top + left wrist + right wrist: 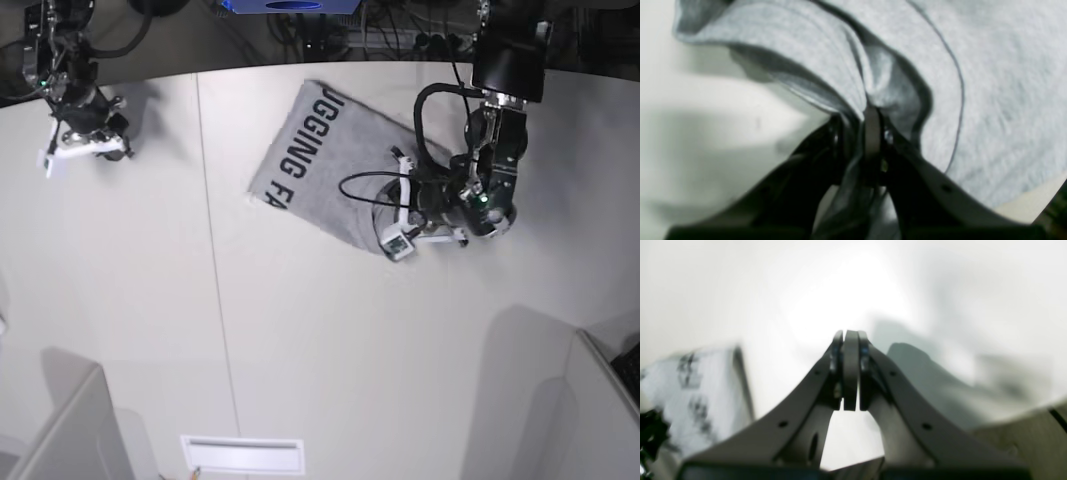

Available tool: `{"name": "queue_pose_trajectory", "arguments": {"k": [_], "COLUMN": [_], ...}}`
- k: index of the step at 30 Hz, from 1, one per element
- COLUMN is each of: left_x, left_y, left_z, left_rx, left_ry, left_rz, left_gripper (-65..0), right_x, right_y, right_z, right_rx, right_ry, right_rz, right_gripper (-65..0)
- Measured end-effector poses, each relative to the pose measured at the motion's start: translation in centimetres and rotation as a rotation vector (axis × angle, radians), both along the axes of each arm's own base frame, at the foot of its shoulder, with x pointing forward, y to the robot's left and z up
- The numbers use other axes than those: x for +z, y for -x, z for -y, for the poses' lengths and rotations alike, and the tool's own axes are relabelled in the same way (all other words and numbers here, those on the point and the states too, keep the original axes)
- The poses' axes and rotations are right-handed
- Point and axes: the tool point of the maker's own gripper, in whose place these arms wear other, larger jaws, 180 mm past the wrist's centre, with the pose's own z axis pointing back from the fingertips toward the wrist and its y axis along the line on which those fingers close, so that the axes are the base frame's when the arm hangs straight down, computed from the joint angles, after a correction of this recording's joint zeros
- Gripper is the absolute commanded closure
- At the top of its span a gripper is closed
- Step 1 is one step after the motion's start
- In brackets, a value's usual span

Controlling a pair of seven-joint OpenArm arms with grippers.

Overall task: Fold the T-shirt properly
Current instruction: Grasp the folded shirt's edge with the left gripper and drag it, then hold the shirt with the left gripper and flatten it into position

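A white desk (300,340) with a thin seam line fills the view, with dark cabling (330,30) along its far edge.

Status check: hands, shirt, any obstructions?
Left hand shut on a bunched fold of the T-shirt. Right hand shut, empty, moving, far from the cloth. Shirt partly folded, lettering up. Nothing in the way on the table.

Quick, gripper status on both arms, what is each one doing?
Left gripper: closed, pinching a fold of the T-shirt.
Right gripper: closed, empty, over the bare table.
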Motion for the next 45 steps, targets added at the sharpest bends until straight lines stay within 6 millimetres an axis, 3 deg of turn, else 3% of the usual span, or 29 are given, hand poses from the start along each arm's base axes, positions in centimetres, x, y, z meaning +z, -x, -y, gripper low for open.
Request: {"name": "queue_pose_trajectory", "arguments": {"k": [8,16,24,28,39,45], "left_x": [0.9,1.4,1.0,1.0,1.0,1.0], "left_y": [-1.0,0.1,-1.9,-2.4,-2.7,-3.0], "left_z": [5.9,13.2,15.0,16.1,16.1,16.0], "left_rx": [-0.425,-0.761,-0.834,-0.829,-0.820,-0.813], "left_ry": [-0.190,-0.170,-0.177,-0.159,-0.149,-0.150], "left_rz": [0.062,0.147,0.166,0.170,0.168,0.164], "left_gripper": [0.0,0.0,0.0,0.0,0.0,0.0], "right_x": [-2.0,-2.5,-3.5,-3.9,-4.4,-4.5], "right_y": [3.3,7.0,9.8,10.1,10.8,10.6], "right_z": [4.8,5.8,4.7,3.8,3.8,2.6], "right_rx": [-0.114,-0.192,-0.209,-0.221,-0.171,-0.122], "right_ry": [0.019,0.000,-0.028,-0.053,0.026,0.010], "right_rz": [-0.026,-0.005,-0.043,-0.048,-0.083,-0.063], "right_gripper": [0.0,0.0,0.0,0.0,0.0,0.0]}}
